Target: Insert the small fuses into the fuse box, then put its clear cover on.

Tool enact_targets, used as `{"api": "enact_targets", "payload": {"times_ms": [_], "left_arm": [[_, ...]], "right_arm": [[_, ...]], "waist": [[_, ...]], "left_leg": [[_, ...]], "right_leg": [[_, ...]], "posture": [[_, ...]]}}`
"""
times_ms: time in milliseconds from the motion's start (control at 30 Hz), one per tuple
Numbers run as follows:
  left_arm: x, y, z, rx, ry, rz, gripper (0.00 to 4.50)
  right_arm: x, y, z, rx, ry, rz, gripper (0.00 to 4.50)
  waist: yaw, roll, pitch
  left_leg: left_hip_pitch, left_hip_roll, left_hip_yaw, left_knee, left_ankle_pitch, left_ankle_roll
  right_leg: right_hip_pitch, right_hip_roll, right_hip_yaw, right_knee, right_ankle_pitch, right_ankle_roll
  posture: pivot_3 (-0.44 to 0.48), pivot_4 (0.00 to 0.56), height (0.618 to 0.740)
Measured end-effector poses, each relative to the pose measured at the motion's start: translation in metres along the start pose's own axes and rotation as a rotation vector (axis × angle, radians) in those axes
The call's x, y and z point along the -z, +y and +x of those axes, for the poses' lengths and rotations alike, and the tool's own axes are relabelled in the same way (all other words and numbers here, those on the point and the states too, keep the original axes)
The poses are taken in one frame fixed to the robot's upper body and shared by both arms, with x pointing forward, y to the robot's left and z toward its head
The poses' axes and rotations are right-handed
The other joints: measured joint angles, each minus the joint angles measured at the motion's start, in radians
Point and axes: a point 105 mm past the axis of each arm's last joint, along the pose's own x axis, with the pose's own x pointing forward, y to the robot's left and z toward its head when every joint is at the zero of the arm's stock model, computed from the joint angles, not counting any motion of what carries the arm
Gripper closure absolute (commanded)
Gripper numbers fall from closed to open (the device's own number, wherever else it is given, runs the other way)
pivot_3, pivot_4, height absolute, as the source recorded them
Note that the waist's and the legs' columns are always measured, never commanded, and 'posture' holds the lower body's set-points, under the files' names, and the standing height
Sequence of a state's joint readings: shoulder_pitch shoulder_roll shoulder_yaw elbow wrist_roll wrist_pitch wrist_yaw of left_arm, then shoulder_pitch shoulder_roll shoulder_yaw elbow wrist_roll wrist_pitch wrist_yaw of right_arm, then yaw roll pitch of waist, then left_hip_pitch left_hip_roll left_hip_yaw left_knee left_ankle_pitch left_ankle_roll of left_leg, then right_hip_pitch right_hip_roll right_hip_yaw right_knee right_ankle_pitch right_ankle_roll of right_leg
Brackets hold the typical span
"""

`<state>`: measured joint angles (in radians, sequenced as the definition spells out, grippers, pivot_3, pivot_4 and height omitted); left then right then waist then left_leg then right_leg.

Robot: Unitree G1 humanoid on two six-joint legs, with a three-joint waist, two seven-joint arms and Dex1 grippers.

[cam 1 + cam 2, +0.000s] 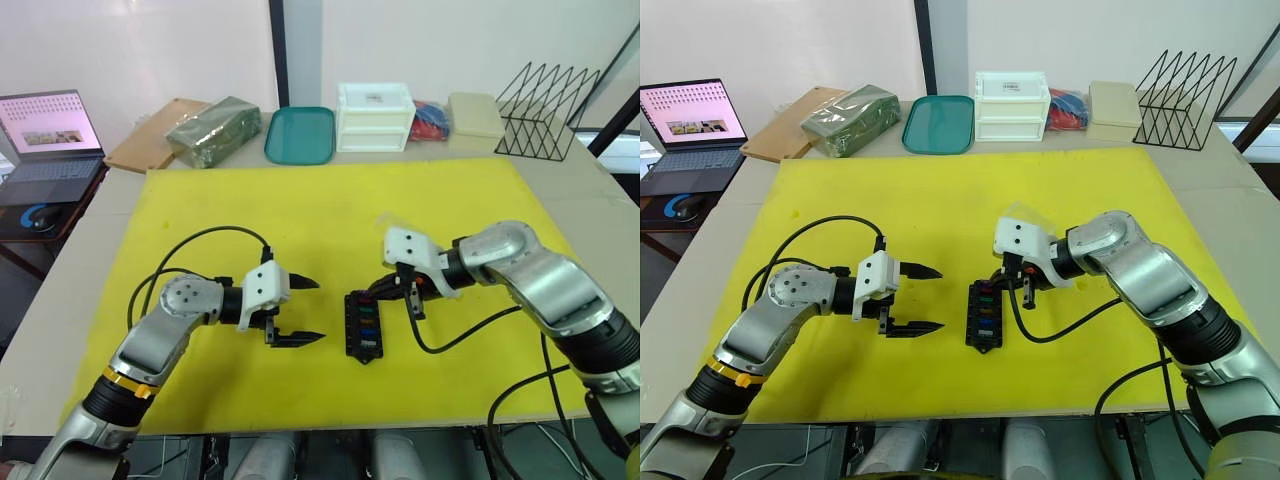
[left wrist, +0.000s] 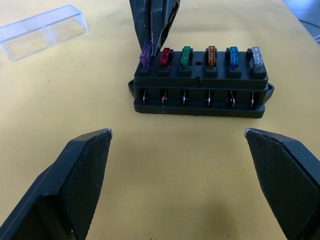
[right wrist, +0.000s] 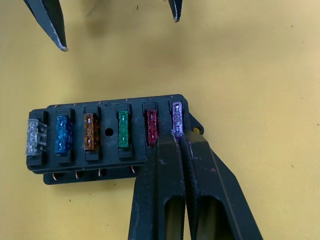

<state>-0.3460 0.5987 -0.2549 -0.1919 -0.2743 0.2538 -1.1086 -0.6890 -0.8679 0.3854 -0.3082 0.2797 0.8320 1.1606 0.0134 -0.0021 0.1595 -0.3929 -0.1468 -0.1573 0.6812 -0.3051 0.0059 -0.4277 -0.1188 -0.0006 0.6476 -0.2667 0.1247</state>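
Fuse box lies between spread left fingers and closed right fingers touching the purple fuse.

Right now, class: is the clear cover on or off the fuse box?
Off. The cover lies on the yellow mat, apart from the fuse box, whose fuses stand exposed.

Teal tray beside white drawer unit; laptop; wire rack

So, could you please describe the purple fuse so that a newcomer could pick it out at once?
On the yellow mat lies a black fuse box between the two hands. One row holds six fuses; the purple fuse sits at the end, where the right hand presses, shut. Its neighbour is the red fuse; the clear fuse is at the opposite end.
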Motion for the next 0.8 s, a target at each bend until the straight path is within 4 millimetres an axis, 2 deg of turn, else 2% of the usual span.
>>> {"api": "enact_targets", "payload": {"times_ms": [67,100,167,567,800], "left_arm": [[0.0,0.0,0.0,0.0,0.001,0.001,0.0],[0.0,0.0,0.0,0.0,0.0,0.001,0.0],[0.0,0.0,0.001,0.0,-0.001,0.0,0.0],[-0.001,0.0,0.002,-0.001,-0.009,0.001,0.0],[0.002,0.002,0.002,-0.006,-0.005,-0.008,0.0]], "right_arm": [[0.0,0.0,0.0,-0.002,0.0,0.001,4.49],[0.0,0.0,0.0,-0.003,0.001,0.001,4.0],[0.0,0.001,0.0,-0.005,0.001,0.002,3.46],[-0.002,0.0,-0.002,-0.003,0.003,-0.006,3.46],[-0.017,0.001,-0.013,-0.004,-0.028,-0.056,3.46]], "waist": [[0.0,0.0,0.0],[0.0,0.0,0.0],[0.0,0.0,0.0],[0.0,0.0,0.0],[0.0,0.0,0.0]], "left_leg": [[0.0,0.0,0.0,0.0,0.0,0.0],[0.0,0.0,0.0,0.0,0.0,0.0],[0.0,0.0,0.0,0.0,0.0,0.0],[0.0,0.0,0.0,0.0,0.0,0.0],[0.0,0.0,0.0,0.0,0.0,0.0]], "right_leg": [[0.0,0.0,0.0,0.0,0.0,0.0],[0.0,0.0,0.0,0.0,0.0,0.0],[0.0,0.0,0.0,0.0,0.0,0.0],[0.0,0.0,0.0,0.0,0.0,0.0],[0.0,0.0,0.0,0.0,0.0,0.0]], "posture": [[0.0,0.15,0.74],[0.0,0.15,0.74],[0.0,0.15,0.74],[0.0,0.15,0.74],[0.0,0.15,0.74]]}}
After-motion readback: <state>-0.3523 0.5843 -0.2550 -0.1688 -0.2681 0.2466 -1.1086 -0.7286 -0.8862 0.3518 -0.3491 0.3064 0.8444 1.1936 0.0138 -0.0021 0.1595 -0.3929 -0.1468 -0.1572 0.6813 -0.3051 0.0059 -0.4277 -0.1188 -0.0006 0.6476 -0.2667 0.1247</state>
